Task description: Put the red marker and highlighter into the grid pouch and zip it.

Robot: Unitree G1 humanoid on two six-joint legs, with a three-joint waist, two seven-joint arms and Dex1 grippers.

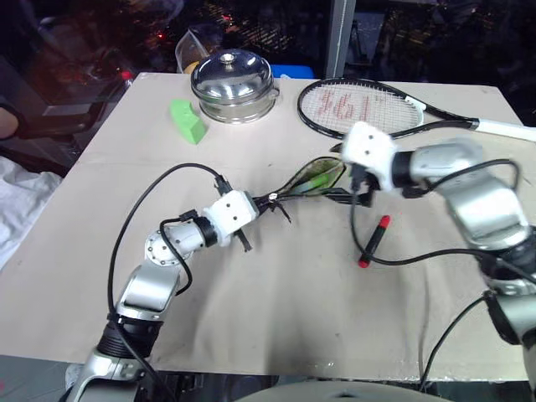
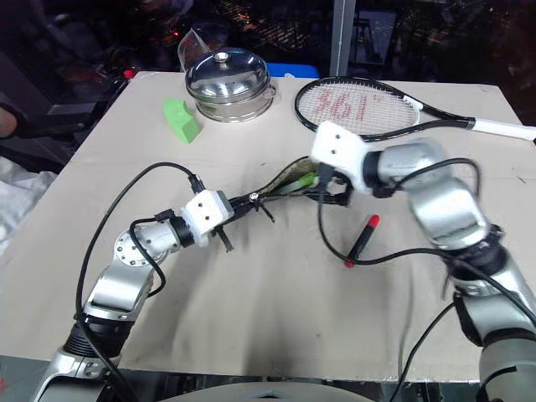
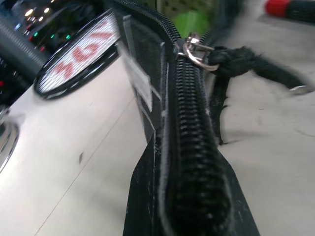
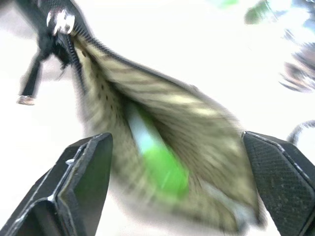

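Note:
The grid pouch [image 1: 311, 177] lies mid-table with its mouth gaping, showing the tan lining [image 4: 197, 123]. Inside the mouth rests the lime-green highlighter [image 4: 160, 169], also visible as a green patch [image 1: 318, 179]. My left gripper [image 1: 266, 201] is shut on the pouch's near end, where the black zipper [image 3: 192, 147] and its metal pull [image 3: 197, 49] run away from the wrist camera. Just above the pouch's far end, my right gripper [image 4: 182, 182] hangs open, its fingers [image 4: 83, 182] spread either side of the mouth, holding nothing. The red marker [image 1: 374, 240] lies on the table to the right of the pouch.
A steel pot with lid [image 1: 233, 84] and a green wedge block [image 1: 188, 121] stand at the back left. A tennis racket [image 1: 360, 107] lies at the back right, behind the pouch. Black cables [image 1: 138, 218] loop off both arms over the tabletop.

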